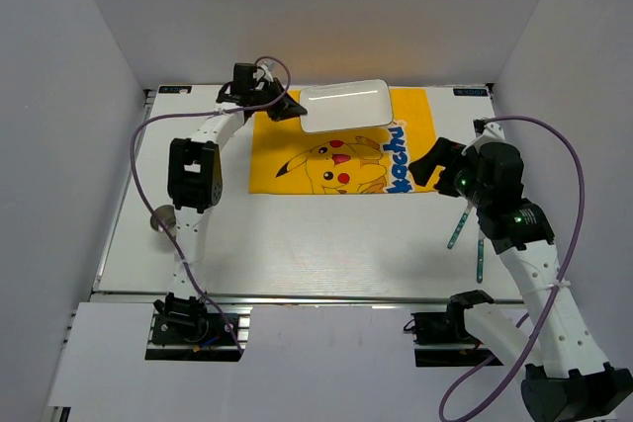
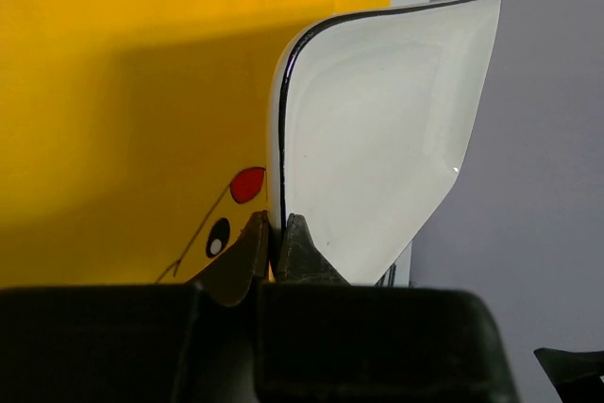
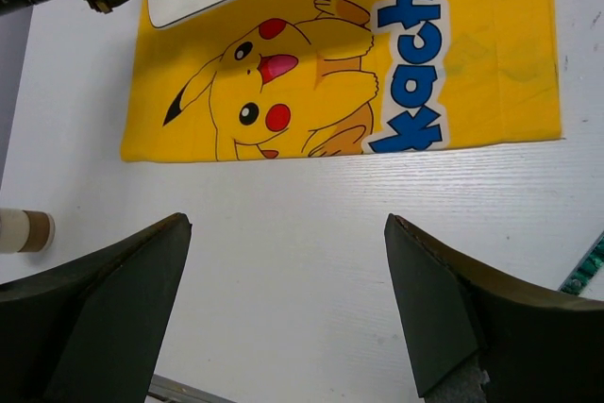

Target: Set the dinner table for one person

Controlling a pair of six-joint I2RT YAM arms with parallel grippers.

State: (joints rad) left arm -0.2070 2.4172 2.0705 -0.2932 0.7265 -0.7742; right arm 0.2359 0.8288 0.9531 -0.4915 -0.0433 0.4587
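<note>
**Plate in hand, placing on the cloth is next**

The step in hand looks like the placing of the plate. The left gripper (image 1: pixel 285 109) holds a white rectangular plate with a thin dark rim (image 1: pixel 346 106) over the far edge of the yellow cartoon-print cloth (image 1: pixel 297 160). The cloth lies on the far half of the large white dinner table (image 1: pixel 326 244). In the left wrist view the jaws are closed tight on the plate's rim at one end, one finger on each face. The plate (image 2: pixel 377 139) casts a broad shadow on the cloth (image 2: pixel 123 92), so it seems raised and tilted, not resting.

The next move likely calls for lowering the plate flat onto the middle of the cloth, then letting go. With the grip so near one end, the far end may sag or swing.

The right gripper (image 3: pixel 285 233) hovers above bare tabletop just in front of the cloth's right part. Its jaws are spread wide and hold nothing. Two thin teal utensils (image 1: pixel 457 229) lie on the table beneath the right arm; their kind is too small to tell. A small white and brown cylinder (image 3: pixel 24 231) stands near the table's left edge.
</note>
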